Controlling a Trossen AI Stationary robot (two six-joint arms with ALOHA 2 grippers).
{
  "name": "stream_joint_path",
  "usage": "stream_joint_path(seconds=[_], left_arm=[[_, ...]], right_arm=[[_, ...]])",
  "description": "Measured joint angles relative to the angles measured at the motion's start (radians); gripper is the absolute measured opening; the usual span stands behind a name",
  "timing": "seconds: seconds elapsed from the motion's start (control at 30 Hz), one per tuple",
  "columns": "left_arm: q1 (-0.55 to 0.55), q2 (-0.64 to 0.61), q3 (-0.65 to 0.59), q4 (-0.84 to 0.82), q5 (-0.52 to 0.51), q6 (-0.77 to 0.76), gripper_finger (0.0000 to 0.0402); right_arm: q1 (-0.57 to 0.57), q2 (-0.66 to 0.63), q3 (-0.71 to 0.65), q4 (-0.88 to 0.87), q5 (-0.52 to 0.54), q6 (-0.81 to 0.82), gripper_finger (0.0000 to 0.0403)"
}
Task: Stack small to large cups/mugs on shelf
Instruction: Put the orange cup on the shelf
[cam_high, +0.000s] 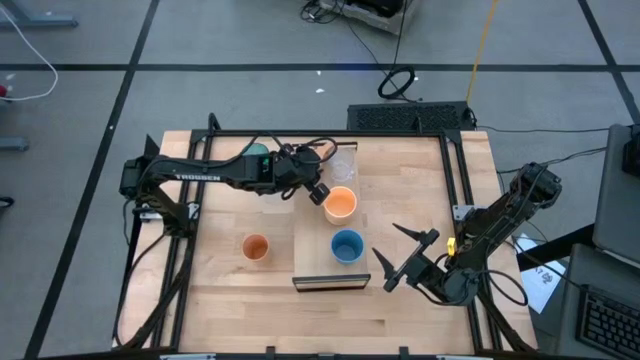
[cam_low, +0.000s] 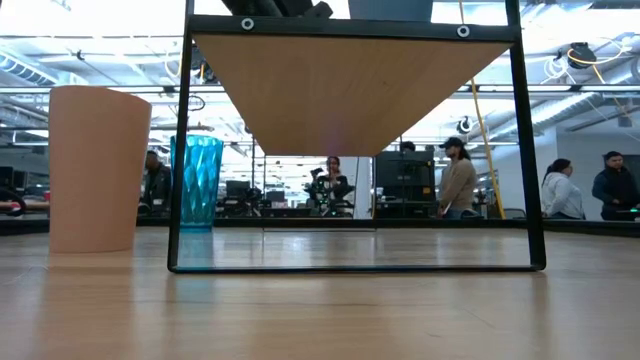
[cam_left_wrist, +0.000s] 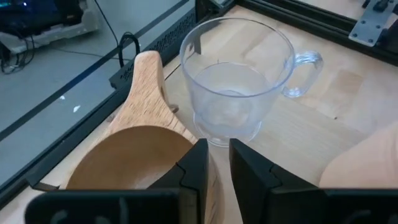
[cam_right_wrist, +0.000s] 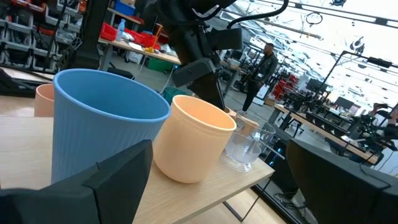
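Near the table's far edge, left tool (cam_left_wrist: 214, 163) pinches the tan mug's (cam_left_wrist: 134, 158) rim beside the glass cup (cam_left_wrist: 239, 78).

Both arms matte black w/ boxy jointed links. Left arm (cam_high: 205, 175): white "TROSSEN" lettering along its long link, black cable looping near the wrist. Left tool (cam_left_wrist: 214, 171): two flat, angular black fingers. Right arm (cam_high: 500, 215): yellow tag near wrist, black cables by its base. Right tool (cam_high: 405, 253): thin pointed black fingers.
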Motion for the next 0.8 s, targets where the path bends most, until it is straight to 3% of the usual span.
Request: stream_joint_path(seconds=[0.33, 0.8], left_arm=[[-0.003, -0.05, 0.0, 0.005, -0.01, 0.057, 0.0068], [-0.098, -0.37, 0.002, -0.17, 0.058, 0.227, 0.0067]], right_arm=[[0.0, 0.0, 0.0, 0.0, 0.0, 0.0, 0.0364], [0.0, 0.0, 0.0, 0.0, -0.003, 0.044, 0.0364]])
